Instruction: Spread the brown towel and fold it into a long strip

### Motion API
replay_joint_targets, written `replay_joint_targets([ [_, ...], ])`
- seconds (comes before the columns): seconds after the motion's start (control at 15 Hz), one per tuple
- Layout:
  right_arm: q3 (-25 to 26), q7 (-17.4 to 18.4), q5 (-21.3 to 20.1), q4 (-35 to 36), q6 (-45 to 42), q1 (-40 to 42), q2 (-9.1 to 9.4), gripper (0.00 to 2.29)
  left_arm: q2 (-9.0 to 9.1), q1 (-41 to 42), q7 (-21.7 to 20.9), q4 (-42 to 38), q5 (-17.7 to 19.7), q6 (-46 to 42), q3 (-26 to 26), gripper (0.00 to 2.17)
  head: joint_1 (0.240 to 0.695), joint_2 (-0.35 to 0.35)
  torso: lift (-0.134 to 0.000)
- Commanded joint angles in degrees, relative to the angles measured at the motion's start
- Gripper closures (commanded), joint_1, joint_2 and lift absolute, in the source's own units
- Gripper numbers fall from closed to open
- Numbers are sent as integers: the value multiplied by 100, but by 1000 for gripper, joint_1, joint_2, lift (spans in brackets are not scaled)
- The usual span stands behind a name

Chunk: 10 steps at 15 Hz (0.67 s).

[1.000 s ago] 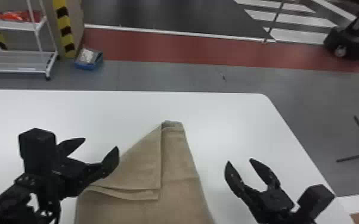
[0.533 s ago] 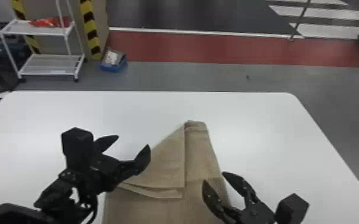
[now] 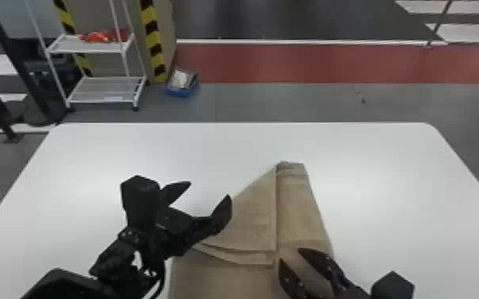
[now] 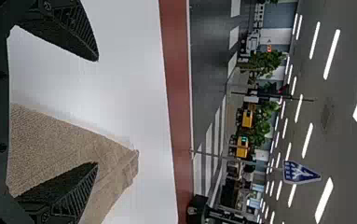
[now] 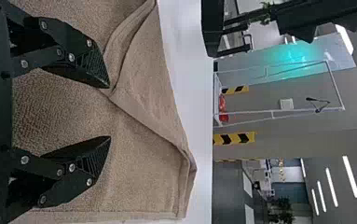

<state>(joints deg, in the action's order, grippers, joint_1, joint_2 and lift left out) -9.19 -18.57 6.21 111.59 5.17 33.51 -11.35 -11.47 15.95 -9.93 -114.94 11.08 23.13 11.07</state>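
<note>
On the left side of the white table [image 3: 91, 155], the left claw [image 3: 209, 189] is wide open with nothing in it. One finger is in front of the brown towel's slanted edge, and the other is over the white top. Next comes the brown towel [image 3: 250, 222], partly folded on the table, with a narrow top end. Farther right, the right claw [image 3: 289, 255] is open and empty too, with the towel under both its fingers.
</note>
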Motion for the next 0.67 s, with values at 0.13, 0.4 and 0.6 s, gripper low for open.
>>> replay_joint_targets([
  [0.13,-136,-24,21,38,236,-46,-16,647,13,-4,-36,59,-1,-137,18,93,695,10,-123],
  [0.4,-294,-15,3,21,446,-187,-25,647,13,-4,-36,94,-1,-155,27,93,695,20,-123],
  [0.6,-347,-15,-6,-5,587,-266,-16,647,4,-4,-36,103,-1,-155,27,93,695,36,-123],
])
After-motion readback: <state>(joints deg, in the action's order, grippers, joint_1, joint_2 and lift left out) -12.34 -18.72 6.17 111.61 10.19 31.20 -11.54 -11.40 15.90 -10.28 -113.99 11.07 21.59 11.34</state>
